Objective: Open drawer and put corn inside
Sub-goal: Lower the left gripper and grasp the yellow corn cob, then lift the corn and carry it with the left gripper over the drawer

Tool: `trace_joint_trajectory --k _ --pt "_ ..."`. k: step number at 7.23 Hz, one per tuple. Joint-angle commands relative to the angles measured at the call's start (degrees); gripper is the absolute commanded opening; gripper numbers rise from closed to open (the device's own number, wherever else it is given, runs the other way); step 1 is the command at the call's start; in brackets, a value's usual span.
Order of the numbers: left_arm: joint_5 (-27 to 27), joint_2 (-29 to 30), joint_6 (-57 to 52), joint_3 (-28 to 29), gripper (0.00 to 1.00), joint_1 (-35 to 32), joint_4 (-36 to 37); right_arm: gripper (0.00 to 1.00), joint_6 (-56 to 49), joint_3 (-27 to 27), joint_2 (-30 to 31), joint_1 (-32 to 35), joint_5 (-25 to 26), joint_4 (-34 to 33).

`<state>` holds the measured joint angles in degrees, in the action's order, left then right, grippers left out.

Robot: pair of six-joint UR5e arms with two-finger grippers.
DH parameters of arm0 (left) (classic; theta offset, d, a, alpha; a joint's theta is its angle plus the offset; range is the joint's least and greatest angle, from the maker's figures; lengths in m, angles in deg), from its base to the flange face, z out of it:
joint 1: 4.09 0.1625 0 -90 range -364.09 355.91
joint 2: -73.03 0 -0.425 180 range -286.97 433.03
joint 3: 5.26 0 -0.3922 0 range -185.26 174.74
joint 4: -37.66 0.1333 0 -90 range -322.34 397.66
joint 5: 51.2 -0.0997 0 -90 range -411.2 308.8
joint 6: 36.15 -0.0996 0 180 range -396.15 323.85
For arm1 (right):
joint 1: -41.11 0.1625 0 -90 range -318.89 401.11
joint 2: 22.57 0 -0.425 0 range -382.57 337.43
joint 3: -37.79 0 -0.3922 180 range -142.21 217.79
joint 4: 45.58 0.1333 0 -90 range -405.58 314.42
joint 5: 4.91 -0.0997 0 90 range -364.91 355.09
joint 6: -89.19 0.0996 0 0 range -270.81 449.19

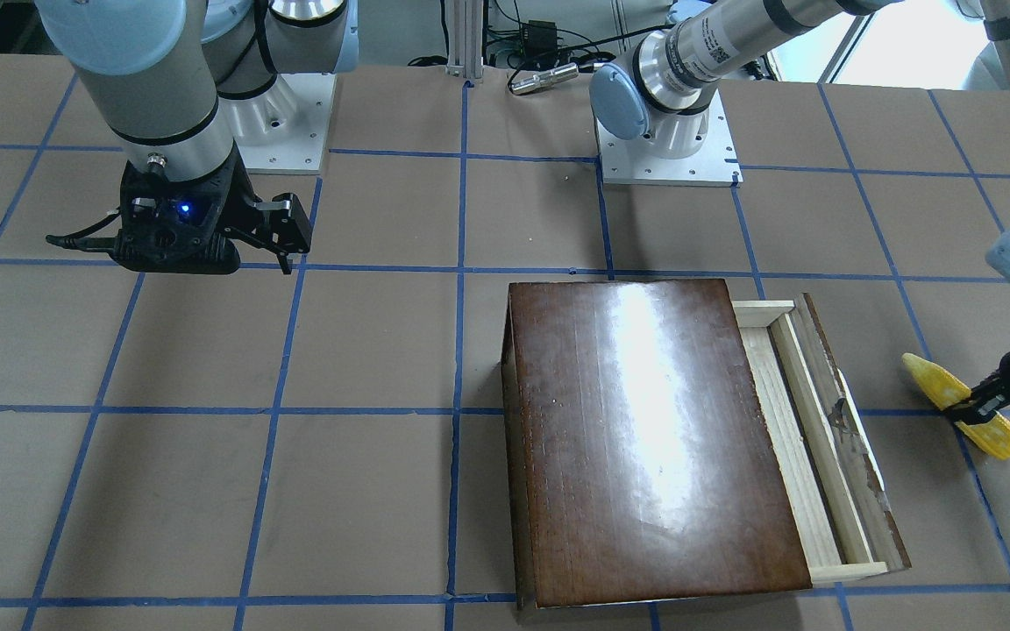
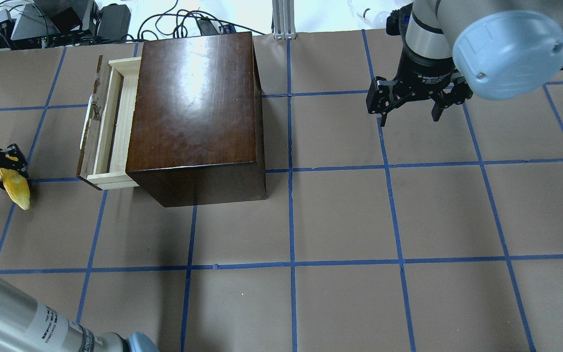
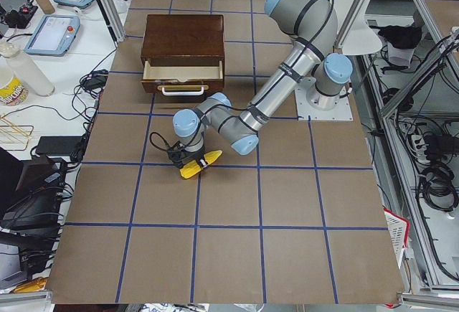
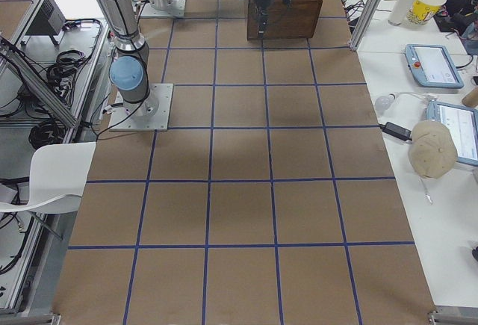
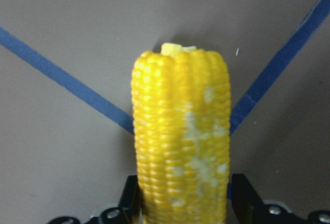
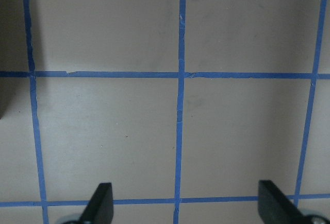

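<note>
The yellow corn lies low over the brown table surface, to the side of the drawer front. My left gripper is closing on the corn's middle. In the left wrist view the corn fills the space between both fingers. It also shows in the overhead view. The drawer is pulled partly out of the dark-brown box, its pale tray empty and its whitish handle facing the corn. My right gripper is open and empty, hanging above the table well away from the box.
The two arm bases stand at the robot's edge of the table, with a metal cylinder behind them. The table is covered in brown paper with a blue tape grid. Side benches with tablets and cables flank the table.
</note>
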<state>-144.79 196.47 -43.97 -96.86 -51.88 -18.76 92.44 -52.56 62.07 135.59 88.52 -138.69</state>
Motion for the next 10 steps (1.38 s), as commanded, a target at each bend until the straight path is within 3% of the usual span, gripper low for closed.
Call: trace_joint_trajectory --k 1,3,8,10 --pt "0.3 -0.6 -0.6 1.3 0.0 -0.4 -0.5 1.0 0.0 0.0 0.0 0.0 0.0 0.0" --pt "0.3 -1.7 -3.9 4.6 0.0 -2.3 -2.0 1.0 0.0 0.0 0.1 0.0 0.0 0.0" --pt "6.7 -8.4 -6.8 15.7 0.0 -10.1 -20.7 1.0 0.0 0.0 0.0 0.0 -0.2 0.0" --pt "7.0 -10.8 -6.9 18.1 0.0 -16.3 -24.1 1.0 0.0 0.0 0.0 0.0 -0.2 0.0"
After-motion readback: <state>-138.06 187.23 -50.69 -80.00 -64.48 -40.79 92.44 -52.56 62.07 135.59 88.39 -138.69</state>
